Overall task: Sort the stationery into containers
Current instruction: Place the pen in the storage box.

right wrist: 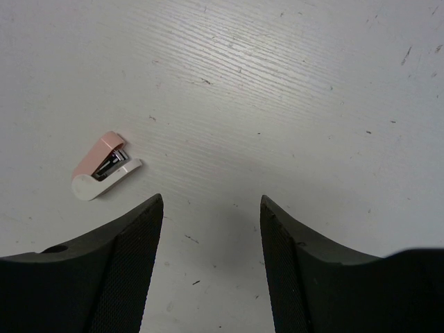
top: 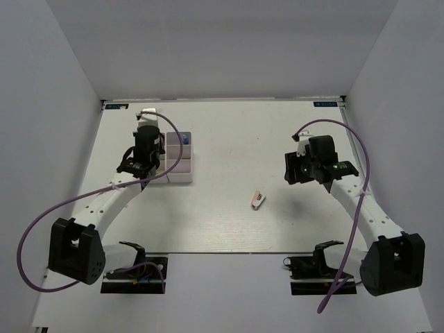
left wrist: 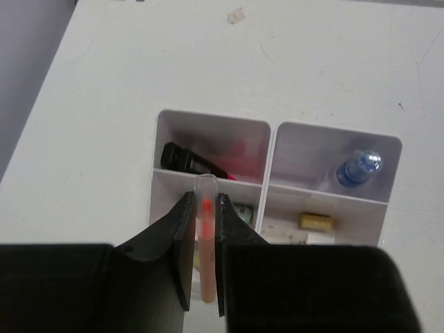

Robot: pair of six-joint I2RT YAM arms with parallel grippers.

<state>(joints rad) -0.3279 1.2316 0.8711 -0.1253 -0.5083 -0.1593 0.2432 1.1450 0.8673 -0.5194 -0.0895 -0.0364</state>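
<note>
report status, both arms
left gripper shut on pink stick, over box. right gripper open, empty. stapler loose on table, nothing blocking.

Open tabletop (top: pixel 236 139) is shown between the organizer box (top: pixel 182 177), overhung by the left gripper (left wrist: pixel 205 215) near the left edge, and the right edge. Mid-table passage is obstructed only by a small pink stapler (top: pixel 257 200).

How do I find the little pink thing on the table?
Start at the white table. Between the organizer box and the right hand lies a small stapler. It alone lies loose, pink on top, white below.
</note>
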